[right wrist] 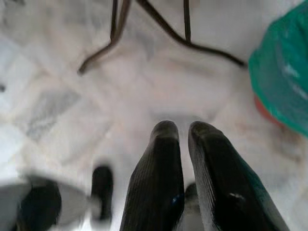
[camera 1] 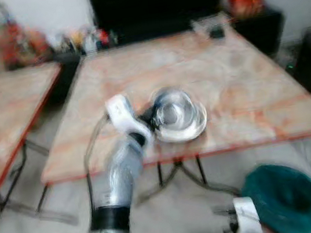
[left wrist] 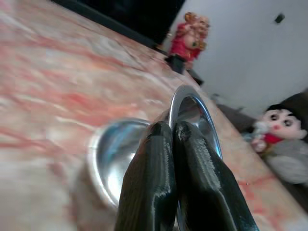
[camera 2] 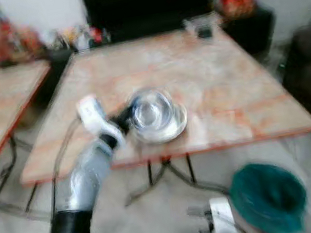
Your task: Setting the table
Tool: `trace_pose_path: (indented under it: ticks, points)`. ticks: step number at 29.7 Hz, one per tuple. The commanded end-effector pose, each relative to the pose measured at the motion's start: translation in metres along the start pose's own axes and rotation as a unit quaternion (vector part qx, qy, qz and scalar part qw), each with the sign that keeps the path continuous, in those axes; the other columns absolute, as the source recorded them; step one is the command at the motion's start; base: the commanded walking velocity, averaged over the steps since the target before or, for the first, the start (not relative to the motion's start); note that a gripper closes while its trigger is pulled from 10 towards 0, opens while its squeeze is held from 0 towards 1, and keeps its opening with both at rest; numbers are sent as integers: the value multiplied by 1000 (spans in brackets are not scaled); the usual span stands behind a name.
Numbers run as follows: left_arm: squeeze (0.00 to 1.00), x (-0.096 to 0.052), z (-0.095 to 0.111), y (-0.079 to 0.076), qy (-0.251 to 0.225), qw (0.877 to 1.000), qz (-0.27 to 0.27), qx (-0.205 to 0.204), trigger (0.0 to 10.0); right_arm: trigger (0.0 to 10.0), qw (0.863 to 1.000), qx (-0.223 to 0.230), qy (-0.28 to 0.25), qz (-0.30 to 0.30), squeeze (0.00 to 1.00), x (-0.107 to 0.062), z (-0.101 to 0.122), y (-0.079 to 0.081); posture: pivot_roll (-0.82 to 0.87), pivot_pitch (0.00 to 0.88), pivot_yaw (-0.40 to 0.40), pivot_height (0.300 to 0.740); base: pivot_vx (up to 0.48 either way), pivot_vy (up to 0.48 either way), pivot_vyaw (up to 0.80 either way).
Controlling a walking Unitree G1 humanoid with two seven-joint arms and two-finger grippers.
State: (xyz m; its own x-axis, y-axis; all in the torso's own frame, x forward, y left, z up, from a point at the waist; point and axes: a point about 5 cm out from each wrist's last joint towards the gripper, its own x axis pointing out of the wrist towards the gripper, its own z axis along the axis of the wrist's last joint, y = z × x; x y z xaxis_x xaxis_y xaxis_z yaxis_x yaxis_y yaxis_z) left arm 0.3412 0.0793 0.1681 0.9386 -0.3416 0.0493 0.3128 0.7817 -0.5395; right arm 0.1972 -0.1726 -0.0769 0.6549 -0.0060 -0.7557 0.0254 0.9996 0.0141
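head views down over shared table [camera 1: 246, 97]

Head views are blurred; the green object [camera 1: 285, 199] by the right arm is a waste bin.

A marble-patterned table [camera 1: 245, 91] with a red edge stands on dark metal legs [camera 1: 179, 174] over a pale floor [camera 1: 176, 219]. Near its front edge the left gripper holds a steel bowl [camera 1: 173, 111] above a steel dish. A small dark object [camera 1: 216, 32] lies at the far edge.
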Motion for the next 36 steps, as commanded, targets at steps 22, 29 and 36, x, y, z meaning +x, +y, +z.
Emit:
trace_pose_path:
  ticks: [22,29,36]
  points:
    - [0,5,2,-16,-17,999,-28,10,10000,10000,1000,26,8,2,0,0,-3,4,3,0,79,714,160,0,-165]
    - [0,5,4,-16,-22,999,-26,9,10000,10000,1000,5,1,-4,0,0,-1,3,5,0,79,714,270,0,0]
    - [0,5,6,-15,-26,999,-24,8,10000,10000,1000,22,4,-1,0,0,-2,3,4,0,76,714,272,0,86]
